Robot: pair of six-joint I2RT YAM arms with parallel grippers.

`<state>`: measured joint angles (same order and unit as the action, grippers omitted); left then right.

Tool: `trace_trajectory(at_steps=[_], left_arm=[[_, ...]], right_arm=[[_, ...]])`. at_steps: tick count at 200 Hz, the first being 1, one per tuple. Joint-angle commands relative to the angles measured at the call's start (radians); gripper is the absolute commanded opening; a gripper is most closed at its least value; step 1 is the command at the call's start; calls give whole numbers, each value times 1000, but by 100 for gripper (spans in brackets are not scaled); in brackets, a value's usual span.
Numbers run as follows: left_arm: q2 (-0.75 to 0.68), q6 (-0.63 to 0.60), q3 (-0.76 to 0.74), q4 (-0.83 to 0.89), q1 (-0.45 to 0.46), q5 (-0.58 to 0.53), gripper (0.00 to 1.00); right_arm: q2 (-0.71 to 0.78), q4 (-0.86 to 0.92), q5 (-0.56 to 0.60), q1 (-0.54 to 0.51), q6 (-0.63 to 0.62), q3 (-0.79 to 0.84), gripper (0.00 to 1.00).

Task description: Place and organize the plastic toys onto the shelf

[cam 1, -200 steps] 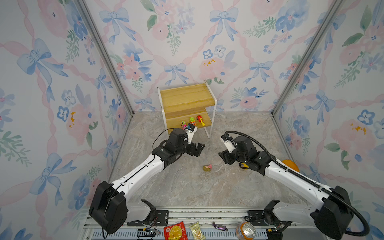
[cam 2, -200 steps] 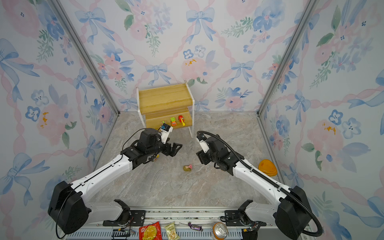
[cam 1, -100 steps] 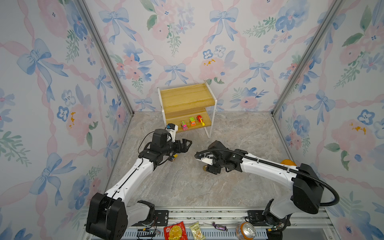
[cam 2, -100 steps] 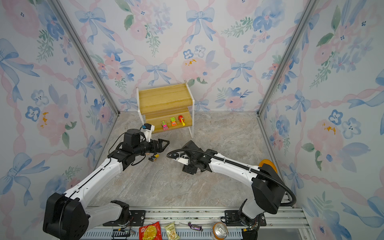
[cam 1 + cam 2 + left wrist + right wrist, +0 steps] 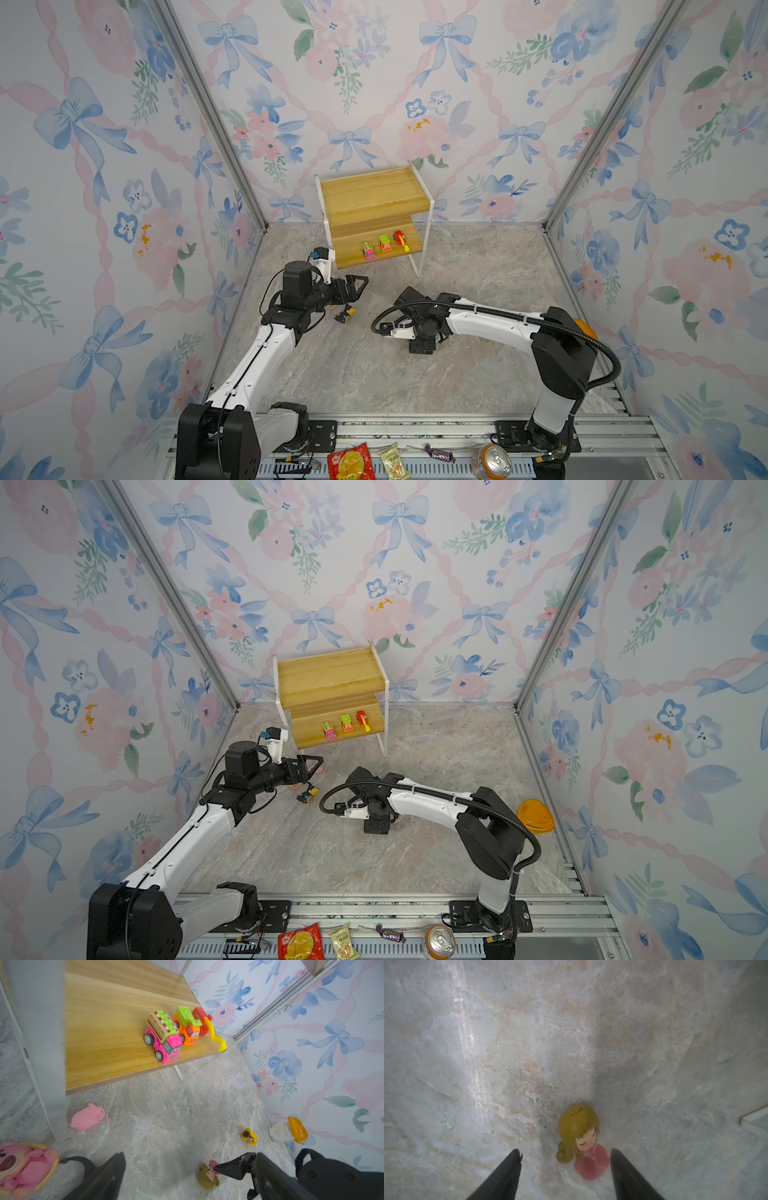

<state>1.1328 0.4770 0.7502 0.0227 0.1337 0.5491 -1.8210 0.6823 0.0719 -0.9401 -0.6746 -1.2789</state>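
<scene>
In both top views the shelf [image 5: 370,195] is standing at 12 o'clock on the floor [image 5: 478,270], with the pink car [image 5: 368,251], green-orange car [image 5: 385,243] and red car [image 5: 400,240] sitting on its lower board [image 5: 353,258]. At the shelf's 5 o'clock, the right gripper [image 5: 564,1152] is straddling the pink-dress doll [image 5: 581,1138] on the floor, fingers [image 5: 504,1174] apart, not pinching it. The left gripper [image 5: 359,289] is gaping wide and empty, with the black-yellow figure [image 5: 345,316] lying at its 7 o'clock. The red car's roof lettering [image 5: 197,1016] is showing too blurred to read.

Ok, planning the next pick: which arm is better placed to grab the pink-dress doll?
Right. The right gripper is open, straddling the pink-dress doll; the left gripper sits off by the shelf.
</scene>
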Motion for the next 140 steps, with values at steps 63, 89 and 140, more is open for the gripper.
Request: trace_trajectory(at_steps=[63,89,140], left_arm=[[-31,25,-26,-39,-34,29,98],[-34,29,-31,-49,-42,33,98],[-31,35,-34,-59,-52,43,98]], right_arm=[[-104,-23,45,-6,-58,-60,67],[-134,-3,28,6,-70,-97,66],[-147,20,14,33,-76,-119,63]])
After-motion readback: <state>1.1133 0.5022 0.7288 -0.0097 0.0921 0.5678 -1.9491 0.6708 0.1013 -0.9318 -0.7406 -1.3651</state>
